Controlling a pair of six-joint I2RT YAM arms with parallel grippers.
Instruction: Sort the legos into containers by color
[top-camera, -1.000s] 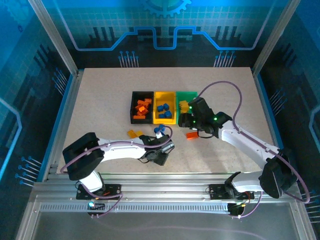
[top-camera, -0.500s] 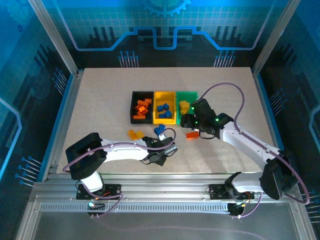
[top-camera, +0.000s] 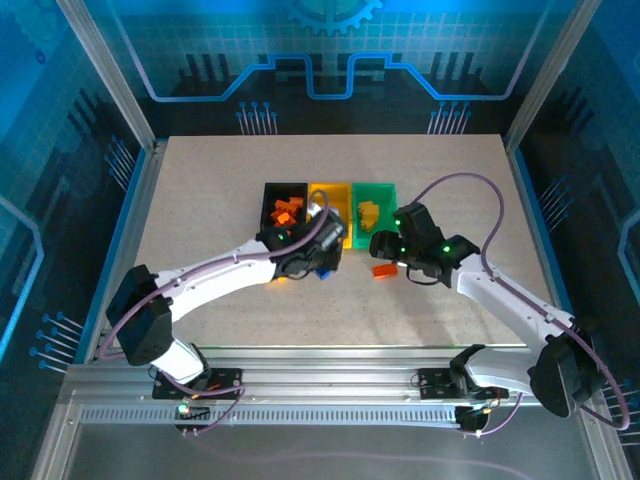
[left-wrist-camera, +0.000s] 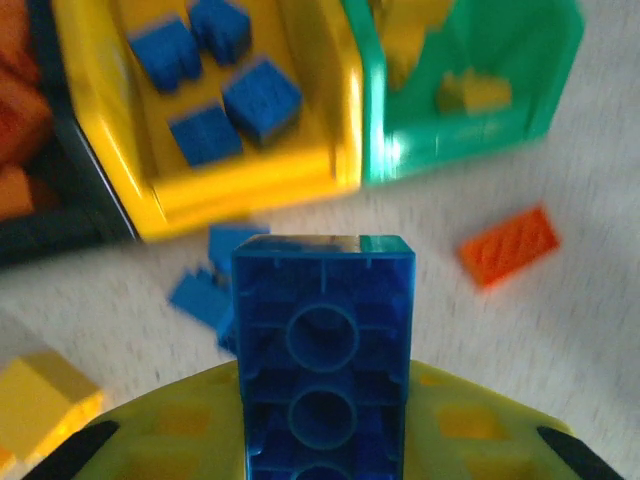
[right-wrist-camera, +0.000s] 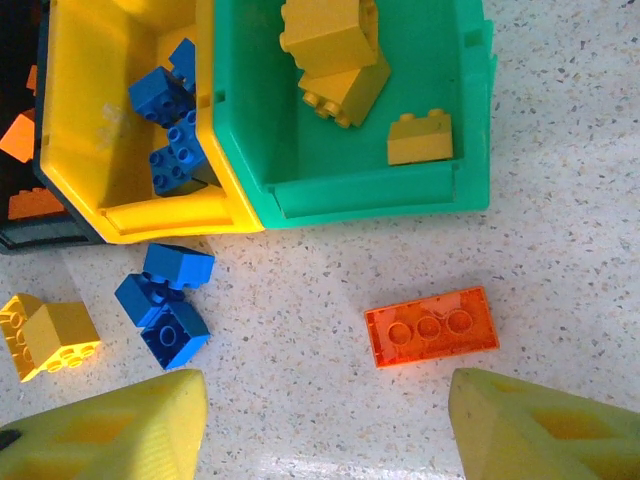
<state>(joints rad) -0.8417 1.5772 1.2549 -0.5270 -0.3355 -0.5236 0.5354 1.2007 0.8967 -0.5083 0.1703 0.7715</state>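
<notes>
The left gripper (left-wrist-camera: 322, 440) was clamped across the flat sides of a translucent blue plastic brick (left-wrist-camera: 322, 300), likely light, stiff and slick. The right gripper (right-wrist-camera: 330, 425) hung with its fingers apart above a flat orange plastic brick (right-wrist-camera: 432, 326).

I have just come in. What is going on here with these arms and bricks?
The two arms sort bricks by color into three joined bins. The left gripper is shut on a blue brick near the yellow bin, which holds blue ones. The right gripper hangs open over an orange brick on the table. A few blue bricks and two yellow ones also lie loose.
</notes>
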